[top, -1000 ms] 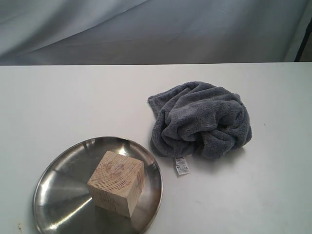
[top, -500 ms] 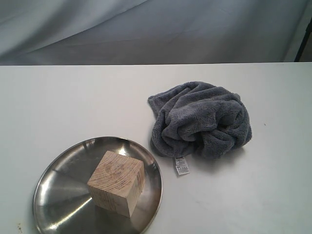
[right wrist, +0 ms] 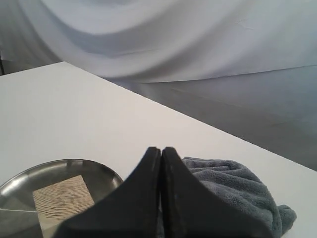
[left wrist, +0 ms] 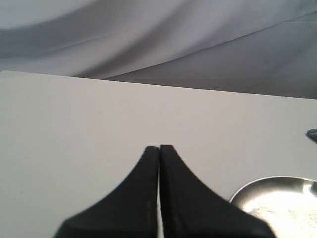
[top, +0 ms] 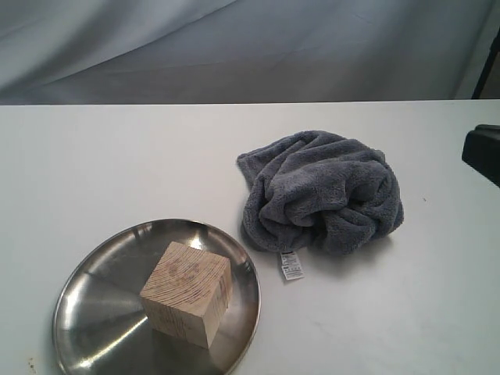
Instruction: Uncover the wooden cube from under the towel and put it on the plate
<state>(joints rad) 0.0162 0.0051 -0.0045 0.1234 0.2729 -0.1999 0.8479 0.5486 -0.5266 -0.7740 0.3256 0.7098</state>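
The wooden cube (top: 186,294) stands uncovered on the steel plate (top: 94,305) at the front left; the right wrist view also shows the cube (right wrist: 62,201) on the plate (right wrist: 59,168). The dark grey towel (top: 320,191) lies crumpled to the right of the plate, its white tag (top: 291,266) toward the front. The towel (right wrist: 237,191) lies beyond my right gripper (right wrist: 161,148), which is shut and empty above the table. A dark part of the right arm (top: 483,152) shows at the right edge. My left gripper (left wrist: 159,147) is shut and empty, with the plate's rim (left wrist: 270,186) beside it.
A white table (top: 117,164) carries everything. A grey cloth backdrop (top: 250,47) hangs behind its far edge.
A dark part of the right arm has come into the exterior view at the right edge. The cube, plate and towel have not moved.
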